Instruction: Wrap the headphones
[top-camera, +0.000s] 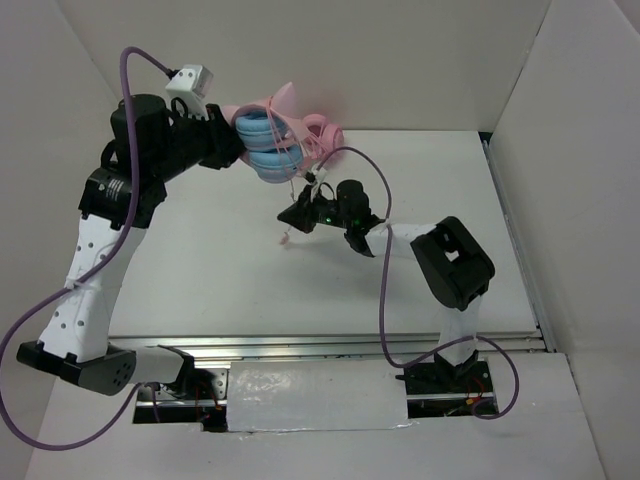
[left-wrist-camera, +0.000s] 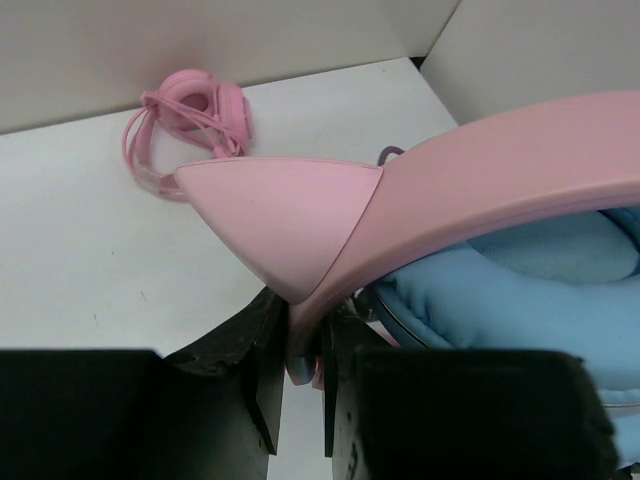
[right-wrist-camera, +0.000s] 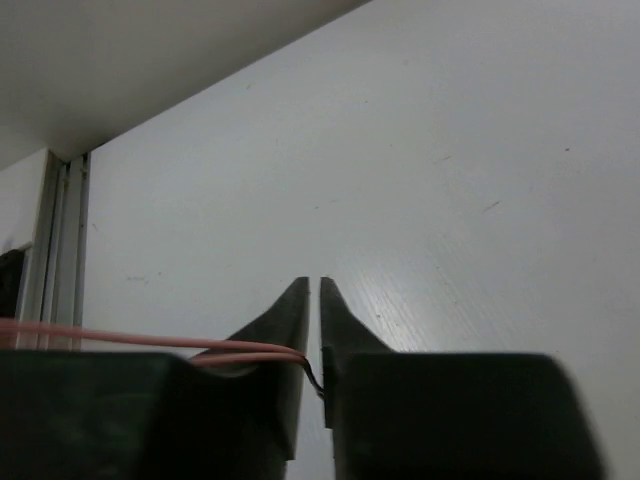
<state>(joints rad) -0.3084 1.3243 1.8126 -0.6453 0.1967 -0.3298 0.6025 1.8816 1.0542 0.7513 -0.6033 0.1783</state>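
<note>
My left gripper (top-camera: 236, 150) holds the headphones (top-camera: 266, 146) in the air at the back of the table. In the left wrist view the left gripper (left-wrist-camera: 300, 345) is shut on the pink headband (left-wrist-camera: 520, 160), just below a cat ear (left-wrist-camera: 280, 215), with a light blue ear cup (left-wrist-camera: 520, 290) to the right. My right gripper (top-camera: 298, 216) is just below the ear cups and shut on the thin pink cable (top-camera: 305, 178). In the right wrist view two strands of the cable (right-wrist-camera: 150, 345) run in from the left between the shut fingers of the right gripper (right-wrist-camera: 312, 300). The cable's end (top-camera: 285, 240) dangles.
All-pink headphones (top-camera: 326, 131) lie on the table against the back wall, behind the held pair; they also show in the left wrist view (left-wrist-camera: 190, 110). White walls enclose the table at the back and on both sides. A metal rail (top-camera: 330, 345) runs along the near edge.
</note>
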